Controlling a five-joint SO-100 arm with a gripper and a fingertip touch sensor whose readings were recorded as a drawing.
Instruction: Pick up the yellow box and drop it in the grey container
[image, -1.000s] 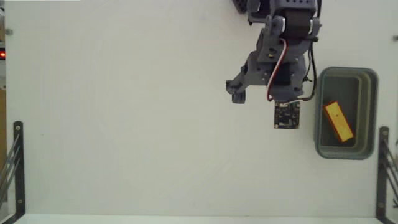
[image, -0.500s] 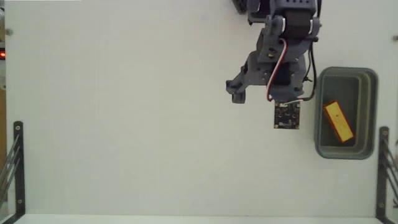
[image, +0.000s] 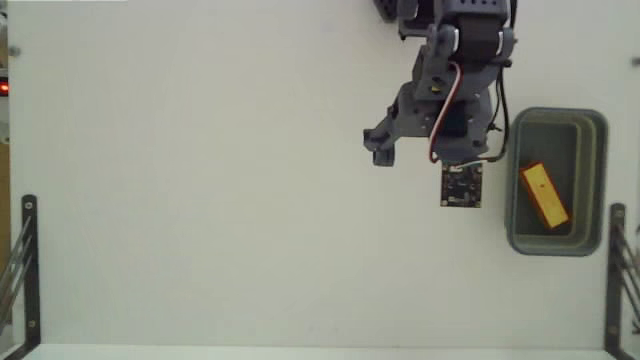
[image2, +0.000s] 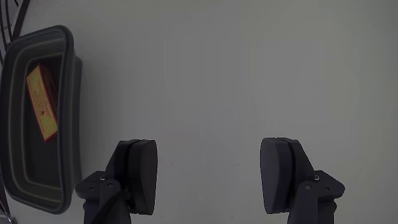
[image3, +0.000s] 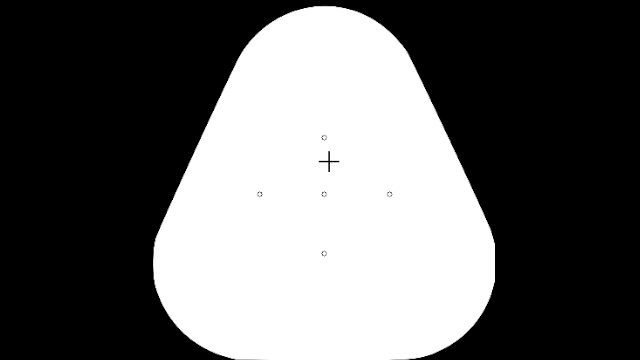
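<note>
The yellow box (image: 545, 193) with red edging lies tilted on the floor of the grey container (image: 557, 115) at the right of the fixed view. In the wrist view the box (image2: 42, 102) rests inside the container (image2: 73, 93) at the left edge. My gripper (image: 415, 150) hangs over the white table just left of the container. In the wrist view my gripper (image2: 208, 146) is open, its two dark fingers (image2: 138, 171) spread wide over bare table with nothing between them.
Black metal brackets stand at the lower left (image: 28, 270) and lower right (image: 617, 270) edges of the table in the fixed view. The arm's base is at the top (image: 460, 15). The white tabletop stretches wide to the left of the arm.
</note>
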